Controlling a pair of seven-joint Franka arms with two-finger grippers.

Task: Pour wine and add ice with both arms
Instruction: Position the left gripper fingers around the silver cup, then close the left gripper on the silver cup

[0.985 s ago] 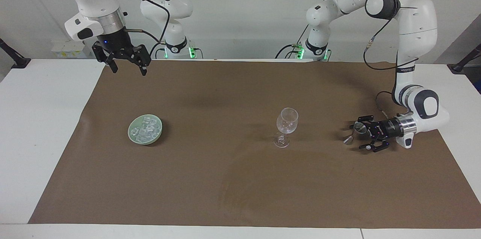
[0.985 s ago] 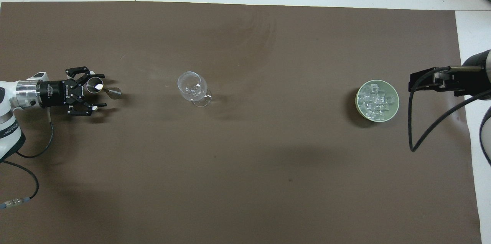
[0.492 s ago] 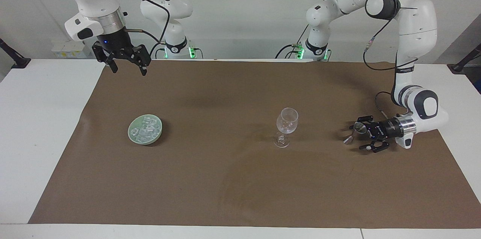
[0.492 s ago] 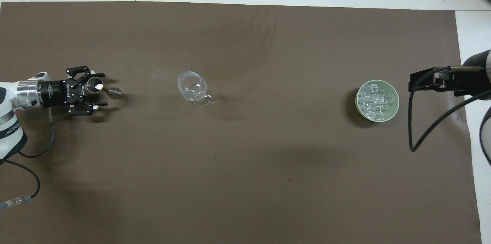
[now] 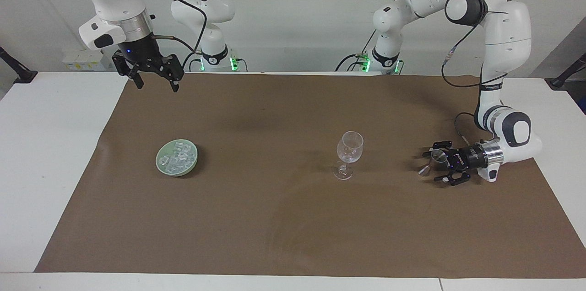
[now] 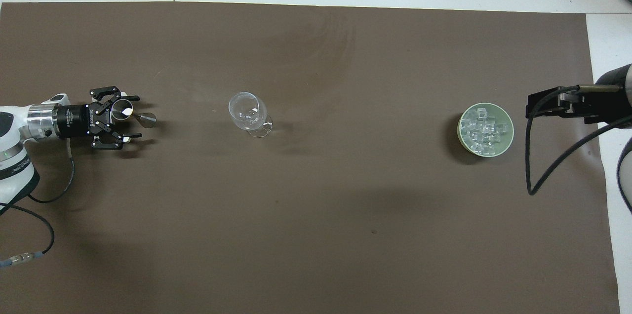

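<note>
In the facing view, the wine glass (image 5: 349, 153) stood upright on the brown mat (image 5: 293, 218) near the middle of the tabletop, and the pale green dish (image 5: 177, 157) carrying the ice (image 5: 178, 155) sat well apart from it toward the right arm's end. The left gripper (image 5: 437, 166) lay low and sideways over the mat toward the left arm's end, its jaws spread wide around a small metal measuring cup (image 5: 438, 156) with a cone-shaped base (image 5: 423, 171); I could not tell whether the fingers touched it. The right gripper (image 5: 153, 81) hung high over the mat's edge nearest the robots, spread wide and holding nothing; that arm seemed to wait.

In the overhead view, the ice (image 6: 483, 130) showed as a heap of small clear cubes in the dish (image 6: 508, 131). The cubes were probably hard, light and slippery, best pinched one at a time across flat faces. The wine glass (image 6: 248, 114) looked thin and fragile. The left gripper (image 6: 123, 121) bracketed the measuring cup (image 6: 122, 109), which looked stiff and light, best taken across its round wall. The right gripper (image 6: 535, 104) was only partly visible beside the dish.
</note>
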